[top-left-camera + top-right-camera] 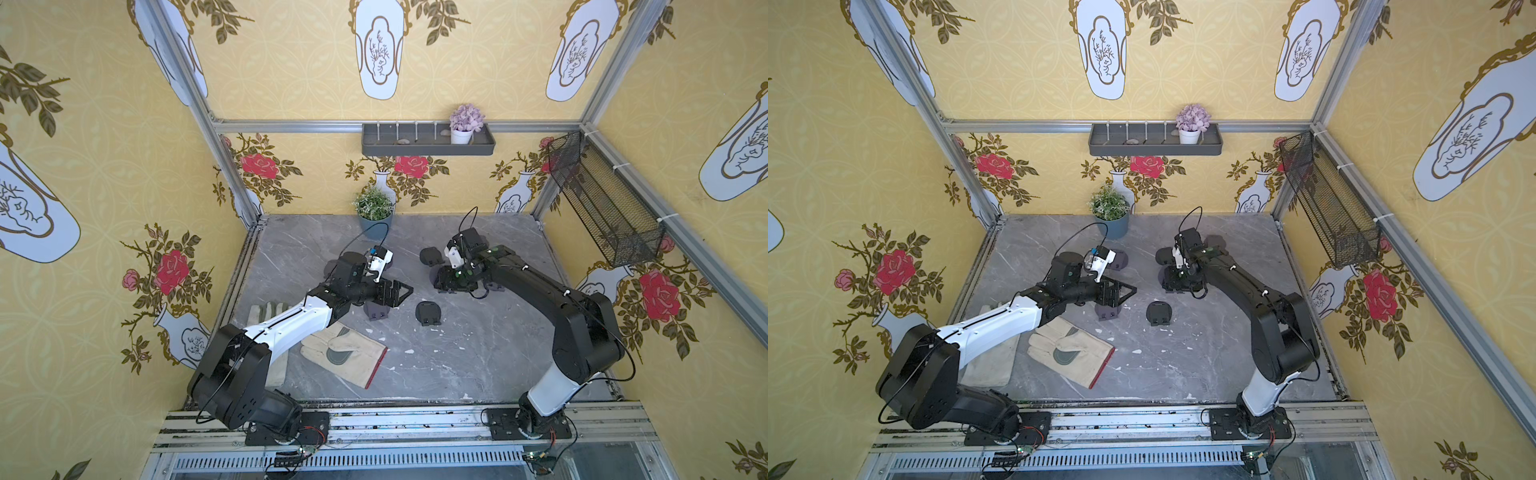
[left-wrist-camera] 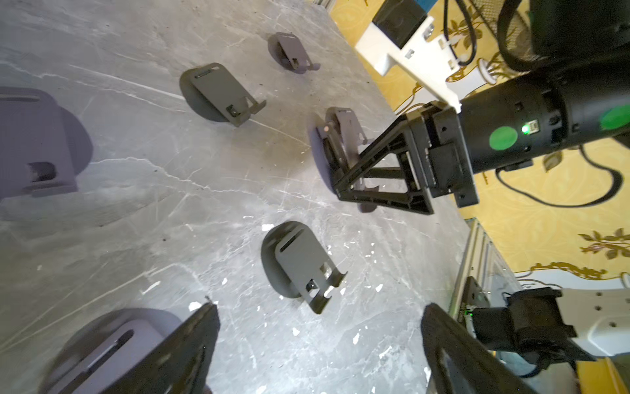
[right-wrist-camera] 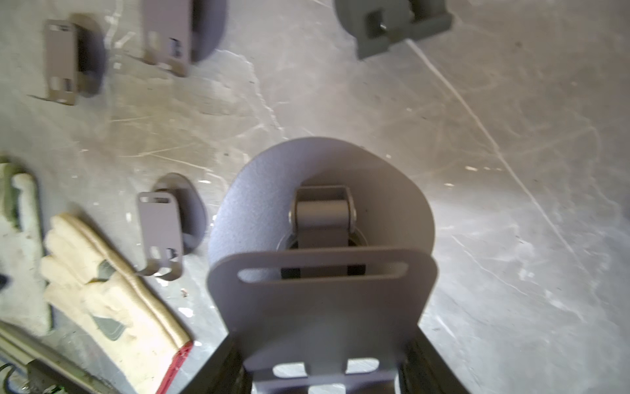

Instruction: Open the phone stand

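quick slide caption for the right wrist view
Right gripper holds a stand by its plate, hinge and base in view; other stands and a glove lie on the table.

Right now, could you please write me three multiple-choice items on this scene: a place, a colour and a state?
1. Where does the purple-flowered pot stand? A) on the table B) on the wall shelf C) in the mesh basket
2. What colour edges the cuff of the fully visible glove? A) blue B) green C) red
3. How is the left hand? A) open and empty B) shut on a glove C) shut on a plant
Key: 1 B, it sits on the shelf in both top views; 2 C, a red strip shows there; 3 A, its fingers stand apart with nothing between.
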Robot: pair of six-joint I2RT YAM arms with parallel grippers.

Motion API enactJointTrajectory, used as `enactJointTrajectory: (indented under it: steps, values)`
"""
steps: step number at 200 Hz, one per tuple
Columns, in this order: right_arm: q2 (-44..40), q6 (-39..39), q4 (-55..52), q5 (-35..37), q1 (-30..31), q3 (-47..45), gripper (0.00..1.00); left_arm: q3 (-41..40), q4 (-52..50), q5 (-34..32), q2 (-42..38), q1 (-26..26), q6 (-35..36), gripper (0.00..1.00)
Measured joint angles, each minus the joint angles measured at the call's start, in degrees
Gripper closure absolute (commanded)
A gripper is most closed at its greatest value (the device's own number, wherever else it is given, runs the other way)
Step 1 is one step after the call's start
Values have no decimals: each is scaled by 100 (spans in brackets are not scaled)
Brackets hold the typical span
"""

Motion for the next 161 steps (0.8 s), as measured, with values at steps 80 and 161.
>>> enactJointTrajectory:
  steps: [80,161]
  values:
    - [-240,144,334,22,837,11,53,146,914,811,584,197,-739,45]
    - [-520,55,393,199,1049,46,53,208,1320,907,981,264,-1086,47]
